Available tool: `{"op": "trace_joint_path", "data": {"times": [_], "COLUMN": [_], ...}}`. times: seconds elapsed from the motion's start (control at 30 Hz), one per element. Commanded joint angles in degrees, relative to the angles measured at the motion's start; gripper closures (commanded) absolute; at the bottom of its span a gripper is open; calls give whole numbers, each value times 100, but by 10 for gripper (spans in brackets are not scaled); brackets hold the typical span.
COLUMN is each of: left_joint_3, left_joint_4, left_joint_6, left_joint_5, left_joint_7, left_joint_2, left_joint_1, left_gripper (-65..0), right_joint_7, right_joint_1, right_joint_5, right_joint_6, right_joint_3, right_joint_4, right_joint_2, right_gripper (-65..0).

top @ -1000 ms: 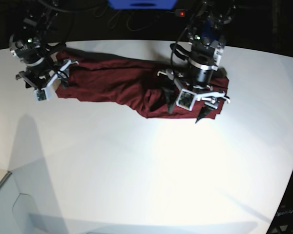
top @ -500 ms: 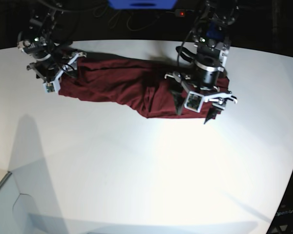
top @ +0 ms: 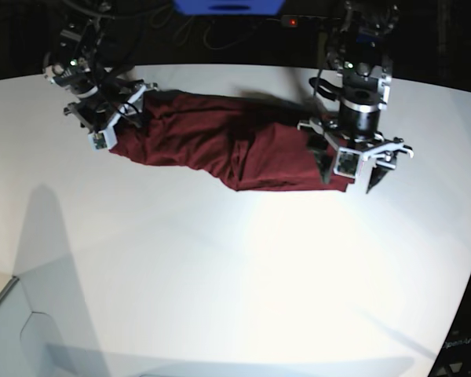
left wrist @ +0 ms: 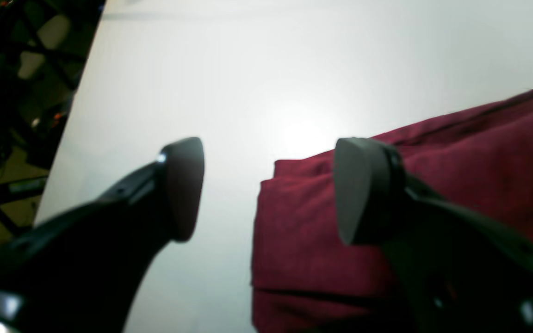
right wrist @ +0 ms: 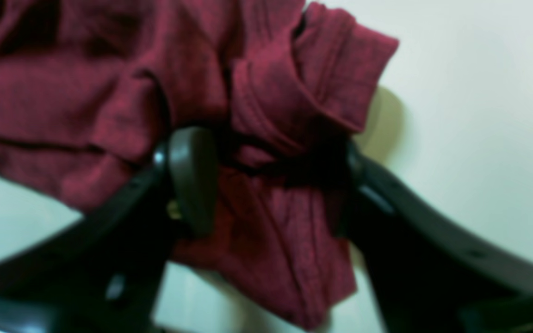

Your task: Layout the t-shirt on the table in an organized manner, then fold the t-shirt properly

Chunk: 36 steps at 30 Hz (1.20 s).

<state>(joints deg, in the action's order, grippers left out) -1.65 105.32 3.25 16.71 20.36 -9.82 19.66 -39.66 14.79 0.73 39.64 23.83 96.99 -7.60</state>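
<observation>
Right gripper [right wrist: 271, 185]: jaws part-closed around a bunched corner of the soft dark maroon t-shirt [top: 220, 141]; firm hold unclear.
Left gripper [left wrist: 266, 189]: wide open, empty.
Risk: one-sided pull re-bunches cloth.

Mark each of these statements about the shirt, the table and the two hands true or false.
1. The shirt lies bunched in a long strip. True.
2. The left hand is shut on cloth. False: its fingers stand apart, nothing between them, at the shirt's corner.
3. Cloth sits between the right hand's fingers. True.
4. The shirt hangs over the table edge. False: it lies wholly on the tabletop.
5. A second cloth lies on the table. False: only the shirt.
</observation>
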Motion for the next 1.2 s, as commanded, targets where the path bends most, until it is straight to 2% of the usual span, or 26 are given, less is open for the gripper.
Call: {"op": "trace_joint_path", "data": {"times": [0.0,0.17,0.43,0.5,0.77,0.93,1.17], "left_joint_3": [125,662,1558,1655,2130,2561,2807], "left_joint_4": [84,84,84,101,172,198,198], "left_joint_6": [58,49,49,49,49,49,49], "left_joint_5": [30,30,30,30,30,30,30], "left_joint_7": [-133,-133,-133,-133,-141,-141,-133], "left_joint_2": [-24,-24,-7,-15,-24,-7,29], "left_joint_1": [16,166,377,456,808,957,1106], "left_gripper": [-422,-422,-422,-422,-422,-422,-422], "right_joint_7": [-258,-258,-276,-267,-267,-267,-258], "right_joint_1": [-68,-164,-164,-217,-279,-270,-498], "right_joint_5": [-60,-69,-69,-60,-60,-69,-69], "right_joint_6": [36,36,36,36,36,36,36], "right_joint_3": [3,12,-32,-243,-1658,-2704,-4199], "right_joint_4": [-165,-481,635,987,1787,1822,1822], "right_joint_2": [-10,113,96,87,113,113,113], "right_gripper": [-215,0,0,0,0,0,0]}}
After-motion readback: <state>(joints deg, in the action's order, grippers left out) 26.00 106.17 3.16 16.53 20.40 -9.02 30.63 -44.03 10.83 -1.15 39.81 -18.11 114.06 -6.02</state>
